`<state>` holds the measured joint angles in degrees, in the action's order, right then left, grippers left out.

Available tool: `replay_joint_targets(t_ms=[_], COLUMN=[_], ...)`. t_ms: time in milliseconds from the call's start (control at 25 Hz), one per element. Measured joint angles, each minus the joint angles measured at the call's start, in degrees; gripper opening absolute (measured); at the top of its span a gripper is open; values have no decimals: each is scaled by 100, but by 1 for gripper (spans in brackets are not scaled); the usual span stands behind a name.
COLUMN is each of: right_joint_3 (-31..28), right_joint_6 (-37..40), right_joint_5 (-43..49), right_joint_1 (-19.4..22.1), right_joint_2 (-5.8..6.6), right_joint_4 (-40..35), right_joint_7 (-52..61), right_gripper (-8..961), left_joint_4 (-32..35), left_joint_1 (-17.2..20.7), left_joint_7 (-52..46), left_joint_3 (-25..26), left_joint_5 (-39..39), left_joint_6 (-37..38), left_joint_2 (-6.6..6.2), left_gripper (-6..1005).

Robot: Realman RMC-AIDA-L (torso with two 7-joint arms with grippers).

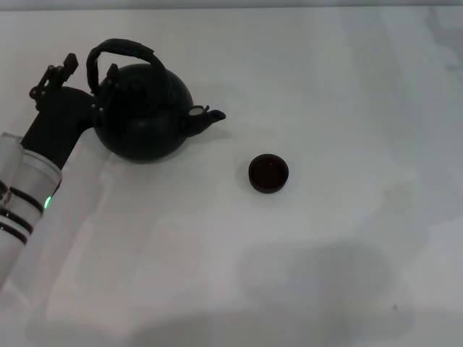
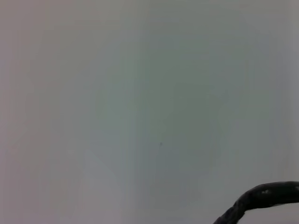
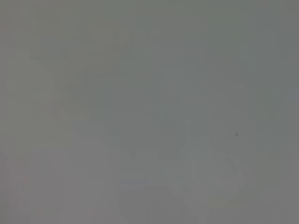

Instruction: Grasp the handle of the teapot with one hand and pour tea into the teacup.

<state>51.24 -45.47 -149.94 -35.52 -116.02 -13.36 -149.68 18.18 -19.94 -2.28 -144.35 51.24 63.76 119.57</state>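
Observation:
The black teapot (image 1: 145, 119) stands on the white table at the back left, its short spout (image 1: 208, 116) pointing right toward the teacup. Its dark arched handle (image 1: 123, 48) rises over the top. A stretch of the handle also shows in the left wrist view (image 2: 261, 198). The small dark teacup (image 1: 268, 173) sits on the table to the right of the pot and a little nearer to me, apart from the spout. My left gripper (image 1: 98, 97) is against the pot's left side, by the handle's left end. My right gripper is out of view.
The white table (image 1: 325, 87) stretches to the right and front of the cup. My left forearm (image 1: 32, 195) comes in from the left edge. The right wrist view shows only bare table surface.

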Motion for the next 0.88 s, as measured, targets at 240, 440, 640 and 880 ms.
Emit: replay_joint_targets(t_ms=[240,440,640,880], right_joint_3=[0,0,0,0], right_joint_6=[1,18,-10,-16], right_joint_5=[-8,-8,-3,0], right_joint_1=[38,76,159,298], right_joint_2=[7,18,19,12], right_joint_4=[0,0,0,0], right_joint_7=[0,-3,-11,-4], right_gripper=[865,865,865,865], left_joint_4=[7,15,24,-83], left_joint_1=[202,401,567,586], left_joint_7=[0,-12,-217,-437], left_joint_3=[-83,-178,-119,-111], left_joint_5=[-8,-3,159,912], left_joint_6=[363,707,999,1102], left_joint_2=[4,4,8,-34], left_gripper=[664,663,663,656])
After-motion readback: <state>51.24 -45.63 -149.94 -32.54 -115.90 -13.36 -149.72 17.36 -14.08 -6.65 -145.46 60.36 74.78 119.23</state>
